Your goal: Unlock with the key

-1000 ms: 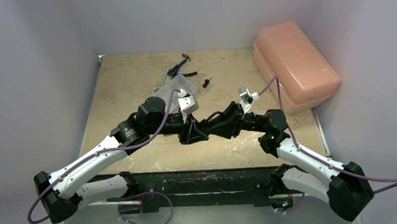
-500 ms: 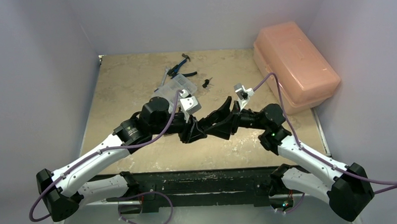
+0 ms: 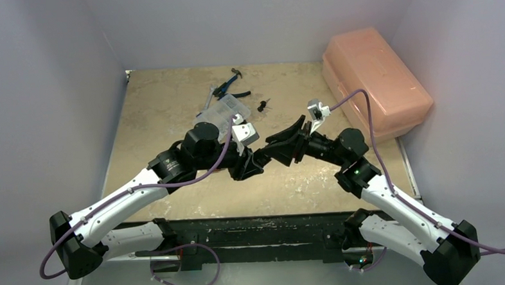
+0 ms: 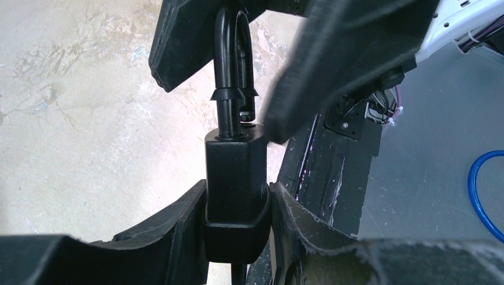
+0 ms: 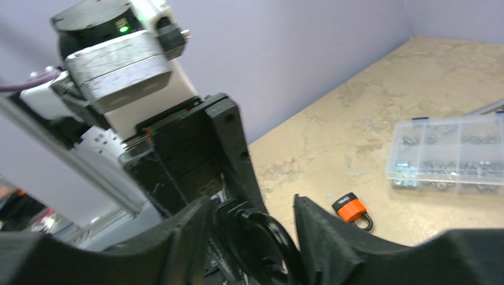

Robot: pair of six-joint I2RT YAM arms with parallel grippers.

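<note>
Padlock was clamped in my left claw to steady it; my right claw straddled the shackle, grip unclear.

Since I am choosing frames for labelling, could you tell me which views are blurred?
Left wrist: the black padlock is sharp, but the right gripper at its shackle is partly smeared. Right wrist: its own near fingers are dark and soft, the orange padlock clearer. Top external: even light, yet the left gripper and right gripper merge into one black mass.

Soft even light; near wrist foregrounds blurred, perhaps motion.
</note>
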